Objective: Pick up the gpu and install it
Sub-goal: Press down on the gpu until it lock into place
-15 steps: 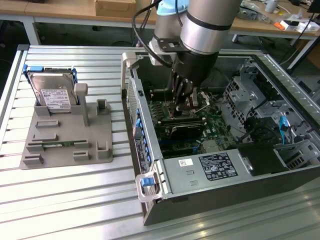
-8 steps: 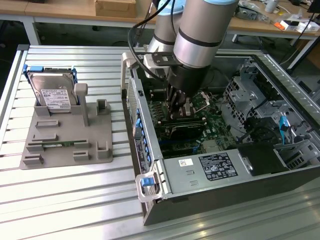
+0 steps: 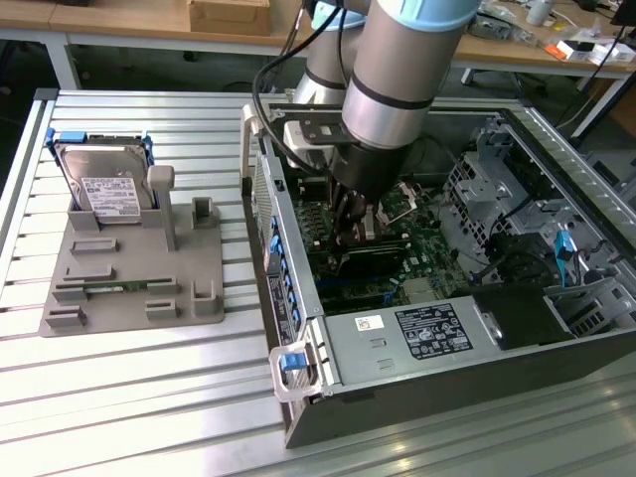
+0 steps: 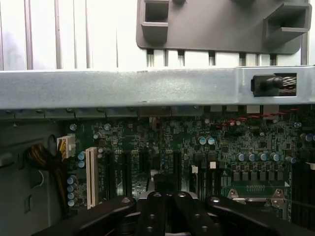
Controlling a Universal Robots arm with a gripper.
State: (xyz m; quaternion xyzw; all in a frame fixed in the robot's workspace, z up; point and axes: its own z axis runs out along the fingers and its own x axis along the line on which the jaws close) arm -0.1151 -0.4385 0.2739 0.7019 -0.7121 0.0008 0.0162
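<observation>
My gripper (image 3: 350, 231): down inside the open computer case (image 3: 397, 397), fingers drawn together just above the motherboard (image 3: 422, 258); in the wrist view the black finger links (image 4: 162, 216) meet at the middle.
Held: I cannot tell whether anything sits between the fingertips.
Gpu (image 3: 370, 260): a dark flat card standing on edge across the motherboard right under my fingertips; whether it is fully seated I cannot tell.
Room at the tool: tight. The case's side wall with its blue clips (image 3: 288, 288) rises close on the exterior view's left, the drive cage (image 3: 487, 189) stands on the exterior view's right, and cables (image 3: 273, 89) loop from my wrist over the case rim.
Board from the wrist: a white slot (image 4: 91, 176) stands upright beside dark slots, with rows of blue-topped capacitors (image 4: 256, 157) further along; the grey case rim (image 4: 147, 88) runs straight across beyond them.
Power supply (image 3: 417, 338): grey box at the case's near end, with a black label (image 3: 433, 331) and a small white sticker (image 3: 369, 323); print too small to read.
Grey fixture (image 3: 139, 268): on the slatted table (image 3: 149, 397), well apart from the case on the exterior view's left, open table between them.
Memory stick (image 3: 114, 288): narrow and green, lying in a slot of the fixture.
Hard drive (image 3: 104, 184): silver, in a blue frame, leaning at the fixture's far end; its white label is unreadable.
Far edge: a wooden bench (image 3: 129, 20) with a cardboard box (image 3: 231, 14).
</observation>
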